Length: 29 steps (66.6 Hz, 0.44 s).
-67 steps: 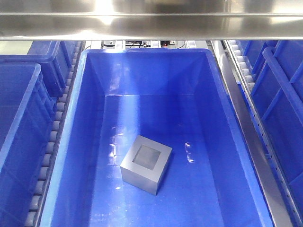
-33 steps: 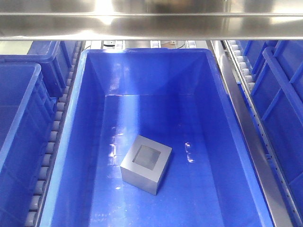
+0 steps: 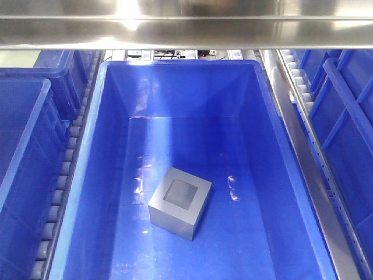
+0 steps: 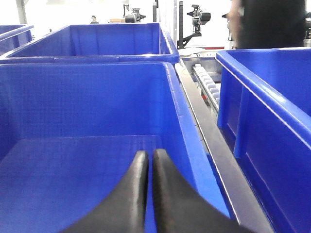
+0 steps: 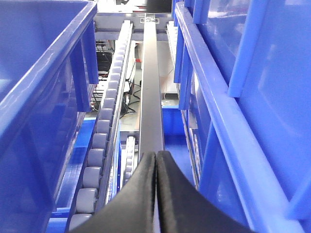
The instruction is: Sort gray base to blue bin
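The gray base (image 3: 179,202) lies on the floor of the big blue bin (image 3: 180,67) in the front view, recess face up, turned a little, near the bin's middle. No arm shows in that view. In the left wrist view my left gripper (image 4: 148,154) is shut with nothing between its black fingers, hanging over the floor of a blue bin (image 4: 87,102). In the right wrist view my right gripper (image 5: 156,154) is shut and empty above a metal rail (image 5: 151,97) between bins. The base shows in neither wrist view.
More blue bins stand on both sides (image 3: 23,140) (image 3: 349,128). Gray roller tracks (image 3: 64,175) and a steel rail (image 3: 303,169) run between them. A shiny steel beam (image 3: 186,26) crosses overhead at the top of the front view.
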Motion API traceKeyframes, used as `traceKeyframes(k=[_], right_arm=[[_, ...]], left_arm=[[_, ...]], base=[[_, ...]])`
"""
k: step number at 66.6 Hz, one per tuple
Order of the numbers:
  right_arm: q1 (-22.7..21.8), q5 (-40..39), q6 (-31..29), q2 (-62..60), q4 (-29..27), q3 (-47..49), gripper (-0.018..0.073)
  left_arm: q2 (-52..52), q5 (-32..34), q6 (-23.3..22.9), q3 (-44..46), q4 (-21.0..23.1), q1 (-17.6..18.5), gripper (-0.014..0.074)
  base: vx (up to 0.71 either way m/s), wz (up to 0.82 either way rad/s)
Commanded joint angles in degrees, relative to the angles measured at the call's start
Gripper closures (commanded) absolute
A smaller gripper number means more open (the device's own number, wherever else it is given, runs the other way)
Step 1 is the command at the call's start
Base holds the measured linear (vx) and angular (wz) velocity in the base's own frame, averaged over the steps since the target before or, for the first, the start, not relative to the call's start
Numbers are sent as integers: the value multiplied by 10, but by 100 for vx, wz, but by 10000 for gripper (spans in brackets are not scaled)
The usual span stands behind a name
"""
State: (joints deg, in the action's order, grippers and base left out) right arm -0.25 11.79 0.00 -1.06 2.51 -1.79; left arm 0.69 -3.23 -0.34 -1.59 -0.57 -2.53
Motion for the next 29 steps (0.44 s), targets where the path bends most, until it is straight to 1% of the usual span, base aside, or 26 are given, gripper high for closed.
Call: traceKeyframes(k=[1, 29], right_arm=[[-1, -45, -7, -4, 5, -3, 564], [-1, -46, -7, -4, 5, -3, 564]], left_arm=[[9, 38, -1, 7, 6, 3, 605], [9, 38, -1, 7, 6, 3, 603]], base=[[0, 0], [0, 0]])
